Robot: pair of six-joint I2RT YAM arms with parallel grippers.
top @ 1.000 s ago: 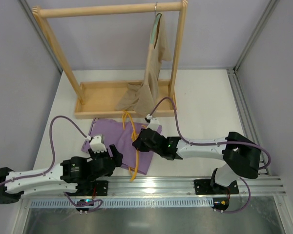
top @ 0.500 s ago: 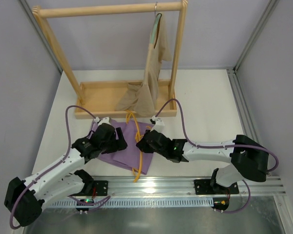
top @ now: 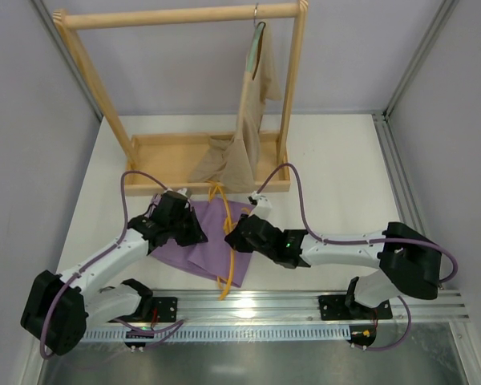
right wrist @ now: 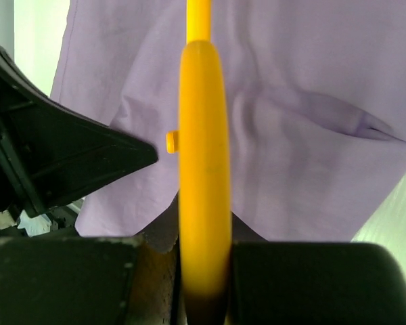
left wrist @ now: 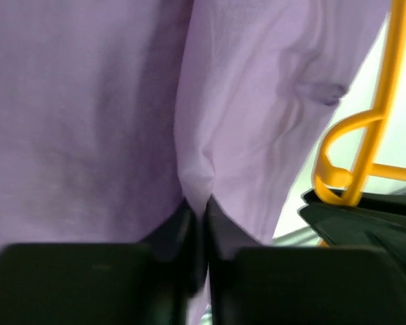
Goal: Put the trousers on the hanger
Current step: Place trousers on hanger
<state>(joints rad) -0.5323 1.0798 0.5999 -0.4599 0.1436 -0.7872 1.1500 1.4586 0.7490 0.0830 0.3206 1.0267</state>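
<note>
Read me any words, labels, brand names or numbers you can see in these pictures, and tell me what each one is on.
There is no readable text in any view.
The trousers, hanger, wooden rack and beige garment show no label, logo or number.

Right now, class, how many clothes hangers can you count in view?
2. The orange-yellow hanger lies across the lilac trousers, clamped in the right end effector; the grey-green hanger hangs from the wooden rack, carrying a beige garment. None seems hidden.
</note>
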